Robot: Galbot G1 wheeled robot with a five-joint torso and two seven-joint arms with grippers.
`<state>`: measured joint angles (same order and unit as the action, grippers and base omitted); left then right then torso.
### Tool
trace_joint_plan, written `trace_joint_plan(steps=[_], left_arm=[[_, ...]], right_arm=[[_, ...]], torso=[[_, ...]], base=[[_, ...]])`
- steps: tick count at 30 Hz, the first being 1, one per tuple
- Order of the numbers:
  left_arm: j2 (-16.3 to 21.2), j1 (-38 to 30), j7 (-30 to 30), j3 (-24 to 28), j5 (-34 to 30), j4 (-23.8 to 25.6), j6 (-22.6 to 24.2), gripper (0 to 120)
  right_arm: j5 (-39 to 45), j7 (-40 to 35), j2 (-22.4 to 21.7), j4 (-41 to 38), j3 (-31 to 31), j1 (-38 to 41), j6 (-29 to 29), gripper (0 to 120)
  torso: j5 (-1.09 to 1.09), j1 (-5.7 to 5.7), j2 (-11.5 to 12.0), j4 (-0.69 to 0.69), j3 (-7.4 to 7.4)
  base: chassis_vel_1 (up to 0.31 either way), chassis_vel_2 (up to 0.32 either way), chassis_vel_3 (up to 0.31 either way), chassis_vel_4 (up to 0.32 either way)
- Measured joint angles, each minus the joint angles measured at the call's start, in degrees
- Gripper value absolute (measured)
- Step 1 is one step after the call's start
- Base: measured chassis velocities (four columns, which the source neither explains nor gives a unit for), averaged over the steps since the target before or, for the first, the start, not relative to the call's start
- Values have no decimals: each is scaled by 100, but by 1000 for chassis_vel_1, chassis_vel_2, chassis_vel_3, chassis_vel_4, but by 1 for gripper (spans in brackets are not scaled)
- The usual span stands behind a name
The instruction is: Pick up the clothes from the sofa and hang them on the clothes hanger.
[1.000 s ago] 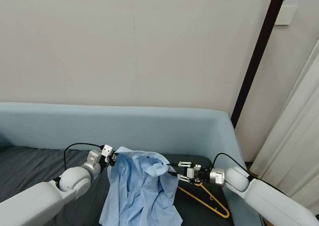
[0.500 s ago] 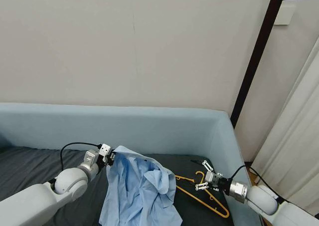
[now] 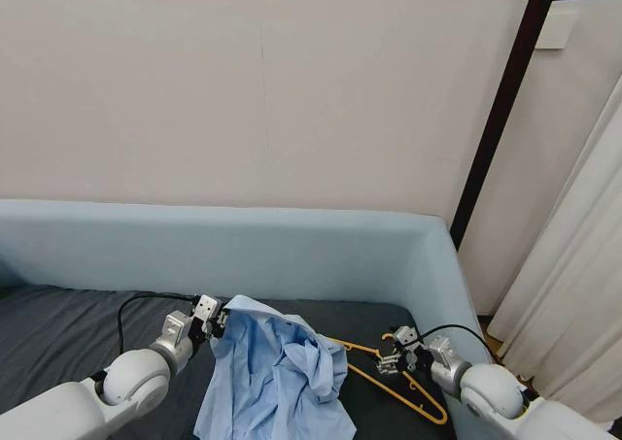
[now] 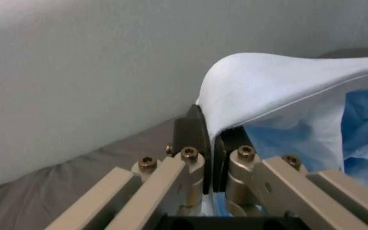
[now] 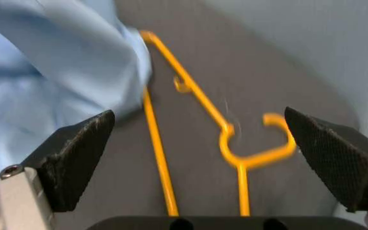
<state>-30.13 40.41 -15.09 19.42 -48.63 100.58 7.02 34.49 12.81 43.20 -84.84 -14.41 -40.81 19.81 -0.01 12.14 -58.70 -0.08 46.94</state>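
A light blue shirt [image 3: 277,374] lies crumpled on the dark grey sofa seat [image 3: 58,333]. My left gripper [image 3: 216,321] is shut on the shirt's upper left edge and holds it slightly raised; in the left wrist view its fingers [image 4: 200,143] pinch the pale blue fabric [image 4: 273,86]. A yellow hanger [image 3: 394,382] lies on the seat to the right, partly under the shirt. My right gripper [image 3: 397,351] hovers open just above the hanger's hook. In the right wrist view the hanger [image 5: 225,132] lies between the wide-apart fingers [image 5: 75,158], beside the shirt [image 5: 56,72].
The light blue sofa back [image 3: 243,246] runs behind the seat and its arm [image 3: 432,275] rises on the right. A dark vertical pole [image 3: 496,110] stands at the right by the wall. White curtains [image 3: 573,294] hang at the far right.
My right gripper let go of the shirt and moved right and down to over the hanger's hook. The shirt's right side dropped onto the seat. My left gripper kept its hold.
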Motion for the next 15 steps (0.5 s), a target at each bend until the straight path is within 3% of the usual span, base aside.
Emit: trace_joint_plan(steps=[6, 15], left_arm=[[-199, 45, -1, 21, 31, -147, -3, 0], [-267, -69, 16, 145, 16, -218, 7, 0]], right_arm=[[5, 98, 369, 825, -95, 263, 379, 100], [21, 268, 875, 1911, -289, 598, 411, 100]], torso=[[1, 1, 0, -1, 1], [0, 1, 0, 0, 1]], base=[[0, 0, 0, 0], [0, 0, 0, 0]])
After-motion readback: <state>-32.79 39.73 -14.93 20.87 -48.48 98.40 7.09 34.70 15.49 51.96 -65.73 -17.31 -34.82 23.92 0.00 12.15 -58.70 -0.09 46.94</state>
